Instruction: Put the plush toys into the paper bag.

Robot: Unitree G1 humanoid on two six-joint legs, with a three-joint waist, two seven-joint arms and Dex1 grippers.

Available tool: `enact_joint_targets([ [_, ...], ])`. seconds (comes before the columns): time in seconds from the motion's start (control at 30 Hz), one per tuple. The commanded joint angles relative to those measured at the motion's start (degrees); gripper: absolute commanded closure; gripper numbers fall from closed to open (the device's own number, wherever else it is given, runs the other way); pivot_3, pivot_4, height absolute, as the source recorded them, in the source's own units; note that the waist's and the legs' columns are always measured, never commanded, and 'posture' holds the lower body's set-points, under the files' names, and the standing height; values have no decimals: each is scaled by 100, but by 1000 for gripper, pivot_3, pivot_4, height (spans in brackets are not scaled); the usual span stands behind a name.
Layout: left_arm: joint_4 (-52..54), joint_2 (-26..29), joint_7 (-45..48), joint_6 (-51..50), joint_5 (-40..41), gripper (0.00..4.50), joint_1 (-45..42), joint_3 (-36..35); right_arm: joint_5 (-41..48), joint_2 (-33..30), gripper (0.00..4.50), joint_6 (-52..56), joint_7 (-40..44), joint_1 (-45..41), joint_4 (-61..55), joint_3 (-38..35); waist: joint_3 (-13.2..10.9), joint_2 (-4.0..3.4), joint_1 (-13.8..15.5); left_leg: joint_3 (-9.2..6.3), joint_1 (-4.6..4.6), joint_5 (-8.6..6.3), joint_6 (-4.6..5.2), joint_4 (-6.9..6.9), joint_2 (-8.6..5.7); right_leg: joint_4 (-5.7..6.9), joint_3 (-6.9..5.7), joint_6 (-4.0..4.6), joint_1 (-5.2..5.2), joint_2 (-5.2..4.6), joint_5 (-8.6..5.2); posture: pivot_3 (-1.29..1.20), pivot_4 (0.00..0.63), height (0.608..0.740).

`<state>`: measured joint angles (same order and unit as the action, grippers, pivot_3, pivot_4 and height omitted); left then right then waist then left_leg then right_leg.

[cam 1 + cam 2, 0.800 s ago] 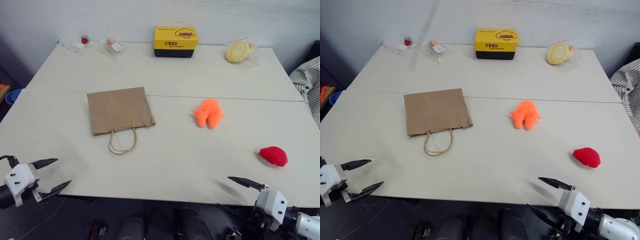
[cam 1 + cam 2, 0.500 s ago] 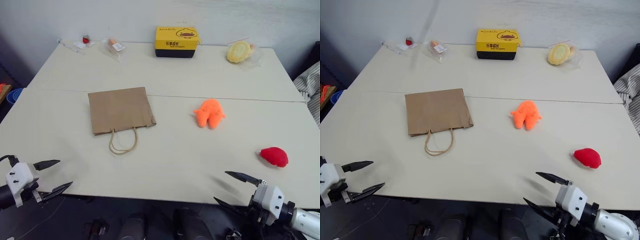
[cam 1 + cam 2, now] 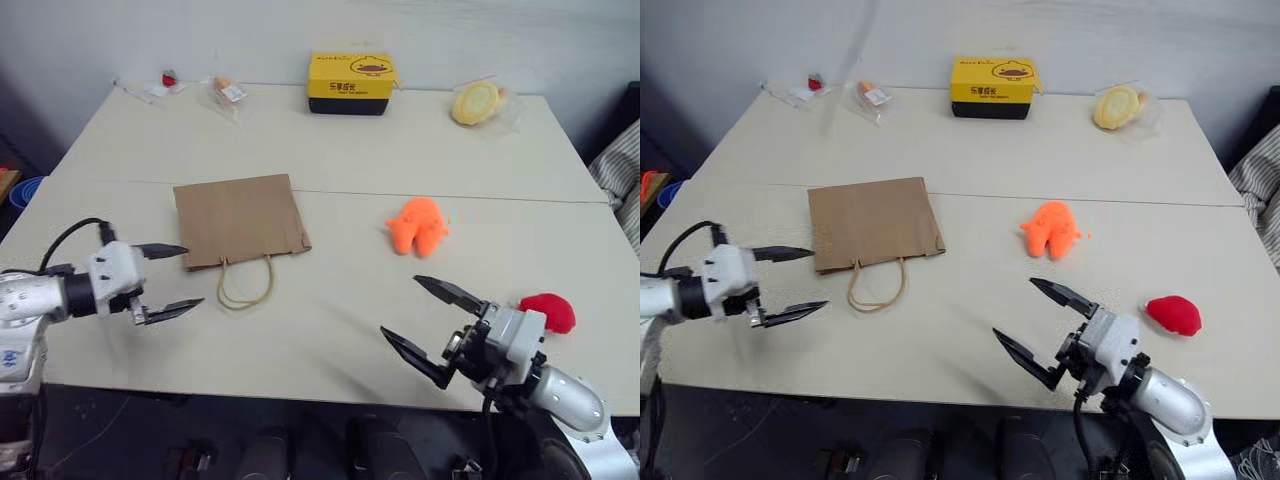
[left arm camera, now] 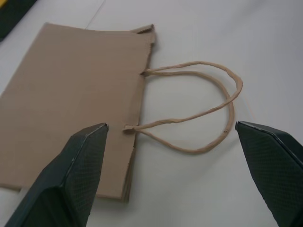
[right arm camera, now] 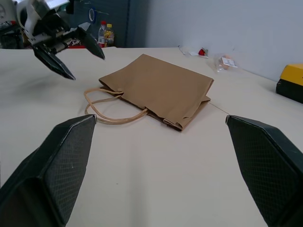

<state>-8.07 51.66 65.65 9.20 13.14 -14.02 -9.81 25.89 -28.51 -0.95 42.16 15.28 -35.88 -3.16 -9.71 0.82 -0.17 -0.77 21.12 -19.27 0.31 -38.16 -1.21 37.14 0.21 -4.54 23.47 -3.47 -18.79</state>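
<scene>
The brown paper bag [image 3: 238, 218] lies flat on the white table [image 3: 330, 150], its loop handles [image 3: 246, 284] toward the near edge. My left gripper [image 3: 176, 279] hovers open just left of the handles, pointing at them; the left wrist view shows the bag [image 4: 71, 104] and handles [image 4: 199, 113] between its fingers. An orange plush toy [image 3: 418, 224] rests right of the bag. A red plush toy [image 3: 549, 311] lies near the right edge. My right gripper [image 3: 428, 320] is open and empty above the near table, left of the red toy.
A yellow-and-black box [image 3: 350, 82] stands at the far edge. A wrapped pale yellow round item [image 3: 478, 102] is at the far right, and small wrapped items [image 3: 226, 92] at the far left.
Both grippers have risen further and moved from the table's near edge in over the tabletop. The left one moved in toward the bag's handles, the right one toward the middle. The toys and bag stayed put.
</scene>
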Motion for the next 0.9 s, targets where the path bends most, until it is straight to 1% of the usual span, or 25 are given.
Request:
enact_joint_targets([
  [0.03, -544, -176, -25, 562, -353, 0, -507, 380, -82, 55, 22, -45, -135, -62, -134, 0, 0, 1, 2, 0, 1, 0, 0, -2, 0, 1, -2, 0, 0, 1, 0, 0, 150, 740],
  [0.23, -1299, -460, 51, 1184, -682, 0, -1221, 902, -210, 76, 22, -66, -226, -157, -48, 50, 1, 3, 8, 0, 3, 0, 1, -9, 0, 20, -1, 0, 7, 2, 0, 0, 150, 740],
  [0.33, -1614, -561, 86, 1485, -833, 605, -1487, 1102, -278, 90, 0, -71, -259, -180, -8, 82, 3, 5, 9, 0, 5, -1, 3, -17, -1, 27, -2, 0, 8, 2, 0, 0, 150, 740],
  [0.5, -1978, -796, 120, 1804, -930, 2254, -1761, 1325, -344, 96, 0, -82, -273, -125, 18, 61, 3, 6, 11, -1, 5, -1, 2, -21, -1, 30, -3, 0, 8, 3, 0, 0, 150, 740],
  [0.63, -1772, -1085, 414, 1463, -354, 3607, -1889, 1255, -352, 89, 0, -92, -270, -81, 38, 10, 3, 6, 10, -1, 7, -1, 2, -27, 0, 31, -4, 0, 8, 2, 0, 0, 150, 740],
  [0.7, -1310, -1263, 676, 851, 242, 4254, -1912, 1181, -297, 73, 0, -46, -258, -76, 40, -11, 3, 6, 11, -3, 10, -1, 2, -34, 0, 32, -5, 0, 7, 2, 0, 0, 150, 740],
  [0.73, -1071, -1330, 771, 549, 505, 4459, -1916, 1155, -262, 65, 0, -14, -253, -75, 34, -19, 3, 6, 16, -4, 10, -1, 3, -37, 0, 34, -5, 0, 7, 2, 0, 0, 150, 740],
  [0.83, -420, -1483, 755, -312, 1025, 4459, -1954, 1118, 9, 71, 0, 262, -300, -190, -43, -21, 3, 6, 11, -12, 17, -5, 6, -56, 1, 39, -4, 0, 5, 1, 0, 0, 150, 740],
  [0.9, 75, -1616, 640, -970, 1388, 4500, -1985, 1133, 213, 15, 425, 621, -300, -432, -83, 81, 3, 6, 9, -11, 17, -6, 6, -62, 0, 39, -2, 0, 3, 1, 0, 0, 150, 740],
])
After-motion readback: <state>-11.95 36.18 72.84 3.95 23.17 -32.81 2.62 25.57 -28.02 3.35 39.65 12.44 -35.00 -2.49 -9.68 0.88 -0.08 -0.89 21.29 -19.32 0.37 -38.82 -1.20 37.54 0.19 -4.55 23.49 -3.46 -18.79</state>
